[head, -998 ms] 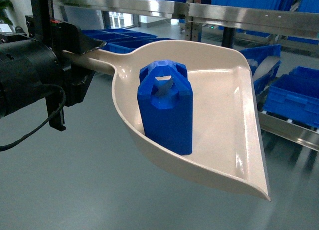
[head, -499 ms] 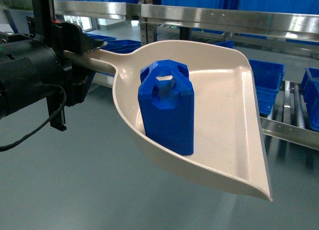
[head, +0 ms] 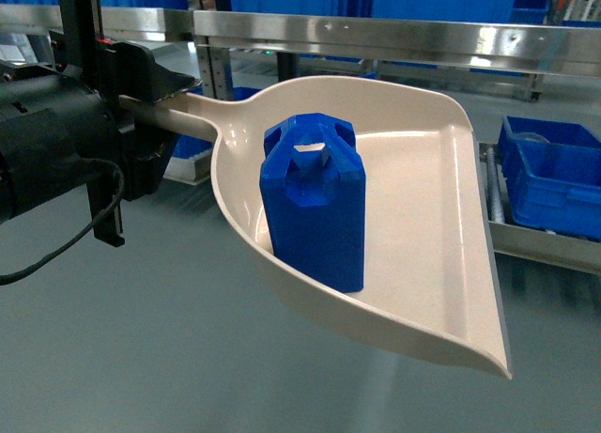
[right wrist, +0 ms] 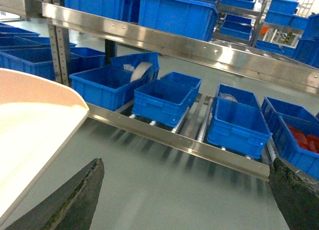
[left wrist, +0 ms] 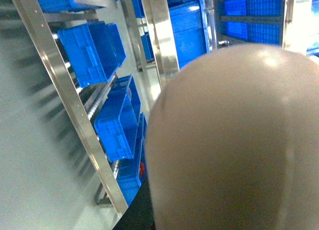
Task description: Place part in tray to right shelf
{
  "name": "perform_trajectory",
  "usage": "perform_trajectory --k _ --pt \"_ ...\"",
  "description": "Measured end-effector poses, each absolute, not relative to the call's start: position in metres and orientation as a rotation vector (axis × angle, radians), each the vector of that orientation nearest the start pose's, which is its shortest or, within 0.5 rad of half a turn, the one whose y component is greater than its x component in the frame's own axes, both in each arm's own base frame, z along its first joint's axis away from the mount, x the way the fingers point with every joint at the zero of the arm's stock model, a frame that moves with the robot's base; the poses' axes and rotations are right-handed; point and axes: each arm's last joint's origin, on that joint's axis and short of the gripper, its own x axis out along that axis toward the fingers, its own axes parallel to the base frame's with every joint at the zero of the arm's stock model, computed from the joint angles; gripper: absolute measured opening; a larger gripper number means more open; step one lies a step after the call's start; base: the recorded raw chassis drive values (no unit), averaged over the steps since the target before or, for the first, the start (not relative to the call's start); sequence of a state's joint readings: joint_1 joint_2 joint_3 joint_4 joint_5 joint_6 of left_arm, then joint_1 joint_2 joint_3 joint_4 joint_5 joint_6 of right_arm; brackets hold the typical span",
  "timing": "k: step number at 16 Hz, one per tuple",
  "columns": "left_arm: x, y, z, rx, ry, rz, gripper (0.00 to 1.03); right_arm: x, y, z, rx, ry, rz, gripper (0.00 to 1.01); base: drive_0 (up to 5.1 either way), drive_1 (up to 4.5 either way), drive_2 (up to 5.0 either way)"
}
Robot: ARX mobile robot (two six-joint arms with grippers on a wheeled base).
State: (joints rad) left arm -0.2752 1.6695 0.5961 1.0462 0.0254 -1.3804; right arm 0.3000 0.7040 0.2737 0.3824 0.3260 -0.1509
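While the left end effector grips the tray, steel shelving stands behind.

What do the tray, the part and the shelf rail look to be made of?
Tray: likely smooth cream plastic, with soft glossy highlights. Part: looks like matte blue plastic, faceted, moulded or printed. Shelf rail: appears brushed stainless steel, showing mirror-like reflections.

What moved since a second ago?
Only the background moved: the shelf and its crates slid across the head view, so the robot is probably turning or driving. The part stayed upright in the tray, with the left gripper on its handle.
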Motion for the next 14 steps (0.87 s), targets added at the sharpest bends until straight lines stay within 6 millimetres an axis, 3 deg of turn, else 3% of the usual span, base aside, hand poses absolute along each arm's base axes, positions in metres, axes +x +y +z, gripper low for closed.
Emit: perform_trajectory --k 14 --pt "0.3004 -0.0856 0.1770 -1.366 0.229 -0.232 0.18 0.1571 0.0389 0.2222 -0.166 0.047 -0.022 0.98 -1.7 -1.67 -1.7"
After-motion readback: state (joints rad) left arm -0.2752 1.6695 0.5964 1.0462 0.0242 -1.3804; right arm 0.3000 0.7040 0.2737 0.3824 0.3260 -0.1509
